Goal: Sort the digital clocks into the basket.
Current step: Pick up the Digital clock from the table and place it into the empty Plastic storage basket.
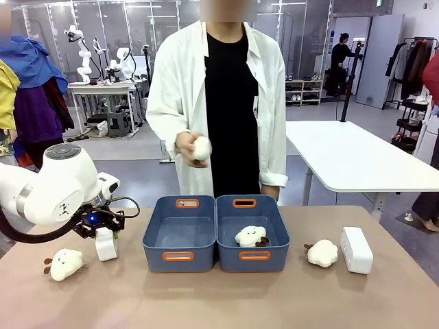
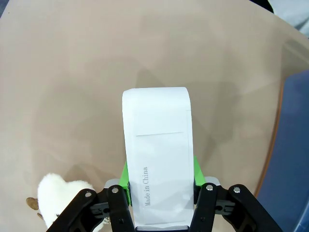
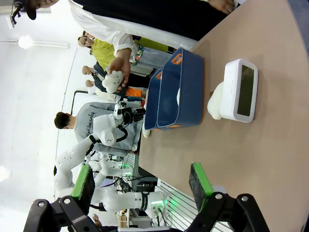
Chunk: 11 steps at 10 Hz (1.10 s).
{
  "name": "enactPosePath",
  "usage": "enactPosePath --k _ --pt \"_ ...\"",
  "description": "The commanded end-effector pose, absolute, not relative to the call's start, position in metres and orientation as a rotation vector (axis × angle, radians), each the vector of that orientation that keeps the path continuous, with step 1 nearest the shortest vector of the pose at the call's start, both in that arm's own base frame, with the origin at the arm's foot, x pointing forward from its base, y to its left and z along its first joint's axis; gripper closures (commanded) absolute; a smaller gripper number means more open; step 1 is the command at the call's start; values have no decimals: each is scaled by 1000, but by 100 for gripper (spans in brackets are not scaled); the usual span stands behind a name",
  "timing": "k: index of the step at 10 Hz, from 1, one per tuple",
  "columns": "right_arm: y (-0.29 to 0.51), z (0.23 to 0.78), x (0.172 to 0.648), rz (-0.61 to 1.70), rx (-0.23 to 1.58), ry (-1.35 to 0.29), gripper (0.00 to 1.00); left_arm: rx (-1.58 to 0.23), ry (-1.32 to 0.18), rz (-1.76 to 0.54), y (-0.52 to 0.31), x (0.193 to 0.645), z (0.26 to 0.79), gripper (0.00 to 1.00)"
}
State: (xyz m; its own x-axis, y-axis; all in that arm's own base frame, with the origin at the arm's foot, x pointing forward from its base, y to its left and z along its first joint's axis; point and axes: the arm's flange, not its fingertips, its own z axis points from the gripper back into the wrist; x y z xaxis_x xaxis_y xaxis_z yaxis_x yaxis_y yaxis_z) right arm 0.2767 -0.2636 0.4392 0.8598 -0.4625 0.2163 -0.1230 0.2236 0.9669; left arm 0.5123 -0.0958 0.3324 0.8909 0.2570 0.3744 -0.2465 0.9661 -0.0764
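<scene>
Front view: left hand [image 1: 103,232] clenched on a white rectangular plastic digital clock [image 1: 106,245] with rounded corners, held upright over the tan desk [image 1: 206,301] just left of the baskets, can't tell if it touches the desk; two identical blue rectangular plastic baskets with orange-rimmed handle slots sit side by side, touching, at desk centre: left basket [image 1: 156,236] has nothing showing in it, right basket [image 1: 278,236] holds one fluffy cream plush toy [image 1: 250,236] with brown bits; second white digital clock [image 1: 356,249] stands on the desk well right of the right basket, a cream plush [image 1: 322,253] just beside it on its left; another cream plush [image 1: 65,264] lies on the desk left of the held clock; person in white coat at far side, person's hand [image 1: 188,145] holding a small cream plush [image 1: 202,148] at chest height; left wrist view: green pads [image 2: 124,175] press both sides of the clock [image 2: 157,130], "Made in China" print on its face; right wrist view: right hand [image 3: 142,181] released, jaws wide apart with nothing between, above the desk, second clock [image 3: 241,91] well ahead of it
</scene>
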Motion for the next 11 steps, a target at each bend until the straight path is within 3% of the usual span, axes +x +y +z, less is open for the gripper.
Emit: enactPosePath --k 1,6,7,9,11 --pt "-264 442 276 -237 1347 -540 0 -26 -393 260 -96 512 332 100" --pt "-264 442 276 -237 1347 -540 0 -26 -393 260 -96 512 332 100" --pt "-264 442 276 -237 1347 -540 0 -27 -392 261 -96 512 332 49" --pt "-264 442 276 -237 1347 -540 0 0 -301 199 -82 504 378 49" --pt "-264 442 276 -237 1347 -540 0 82 -344 109 -70 482 434 49"
